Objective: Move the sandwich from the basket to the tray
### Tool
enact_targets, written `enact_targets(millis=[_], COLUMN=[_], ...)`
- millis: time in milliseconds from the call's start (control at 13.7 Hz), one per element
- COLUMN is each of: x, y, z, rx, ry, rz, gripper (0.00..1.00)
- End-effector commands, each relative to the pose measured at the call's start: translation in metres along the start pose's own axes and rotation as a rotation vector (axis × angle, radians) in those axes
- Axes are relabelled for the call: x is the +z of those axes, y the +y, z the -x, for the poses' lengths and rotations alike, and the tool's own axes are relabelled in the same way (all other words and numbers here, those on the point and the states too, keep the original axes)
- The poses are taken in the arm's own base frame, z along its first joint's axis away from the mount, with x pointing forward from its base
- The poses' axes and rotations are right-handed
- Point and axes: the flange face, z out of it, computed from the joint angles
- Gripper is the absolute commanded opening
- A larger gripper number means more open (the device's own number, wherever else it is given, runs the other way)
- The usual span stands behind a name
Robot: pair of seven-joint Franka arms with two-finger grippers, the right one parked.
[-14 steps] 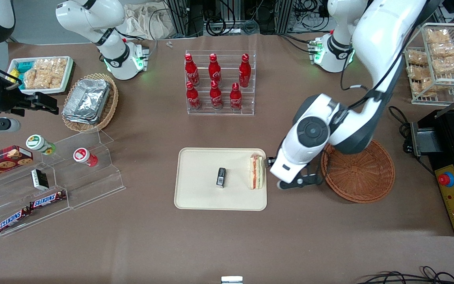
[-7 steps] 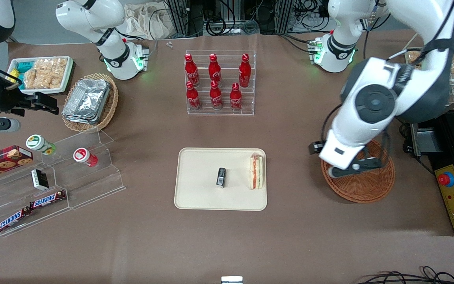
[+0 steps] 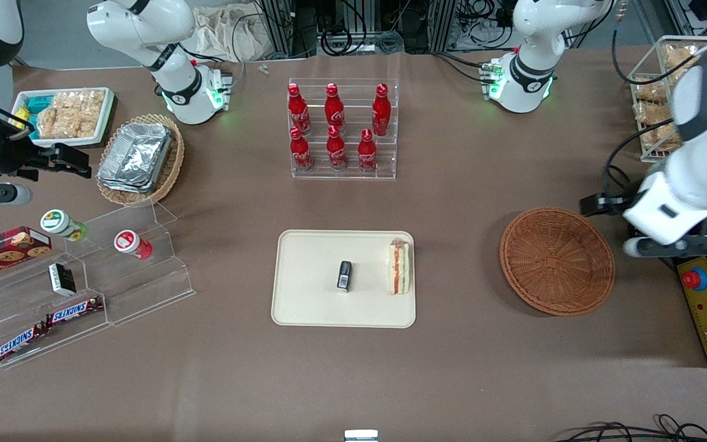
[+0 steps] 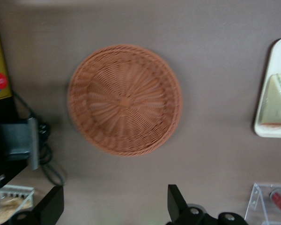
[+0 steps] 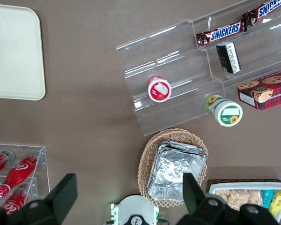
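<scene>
At the front view's right edge the gripper (image 3: 676, 247) hangs with jaws wide apart and empty beside the bare basket (image 3: 557, 261), while the sandwich (image 3: 399, 267) lies on the tray (image 3: 307, 301) at centre.

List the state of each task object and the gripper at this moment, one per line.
sandwich: lying on the tray, at the edge nearest the basket, free of the gripper.
tray: flat on the table, holding the sandwich and a small dark object.
basket: empty, upright on the table.
gripper: open, holding nothing, raised above the table near the basket, toward the working arm's end.
</scene>
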Motion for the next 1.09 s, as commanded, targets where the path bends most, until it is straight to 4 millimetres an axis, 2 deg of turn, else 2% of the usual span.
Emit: enact_targets(millis=[0,73,292,803,1022], x=[-0.013,-0.01,-0.011,-0.013,-0.015], y=[-0.012,-0.025,-0.033,-0.036,-0.022], z=[0.007,0.006,0.006,0.003,0.002], rx=[0.002,-0.018,-0.027,-0.026,-0.007], ry=[-0.025,-0.032,-0.025,-0.002,0.013], rz=[0.017,0.03,0.006,-0.024,-0.036], gripper=[0.99,0.99,0.99,0.99,0.99])
